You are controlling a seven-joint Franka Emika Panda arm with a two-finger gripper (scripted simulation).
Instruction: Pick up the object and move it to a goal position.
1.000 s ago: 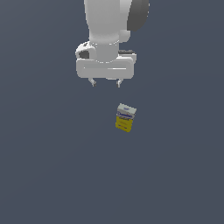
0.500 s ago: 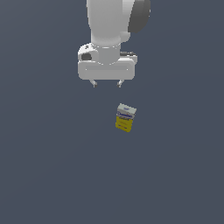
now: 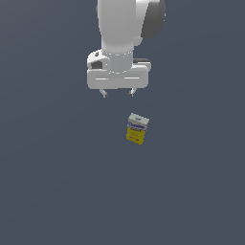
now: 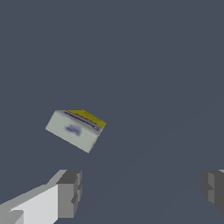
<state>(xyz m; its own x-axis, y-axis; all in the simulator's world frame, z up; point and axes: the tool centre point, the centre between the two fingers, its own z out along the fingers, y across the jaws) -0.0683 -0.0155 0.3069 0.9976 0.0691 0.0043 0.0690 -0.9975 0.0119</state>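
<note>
The object (image 3: 137, 128) is a small box, yellow below with a white top part and blue print, standing upright and turned a little on the dark grey floor. In the exterior view my gripper (image 3: 117, 93) hangs open above and behind it, slightly toward that view's left, with nothing between the fingers. The wrist view shows the box (image 4: 77, 127) ahead of the gripper (image 4: 142, 192), nearer one grey fingertip (image 4: 70, 192) than the other (image 4: 213, 189). The fingers stand about as far apart as the box's broad side is wide.
A plain dark grey floor (image 3: 57, 182) fills both views. No other object shows.
The arm has shifted slightly toward the exterior view's right and a little lower. The box has not moved.
</note>
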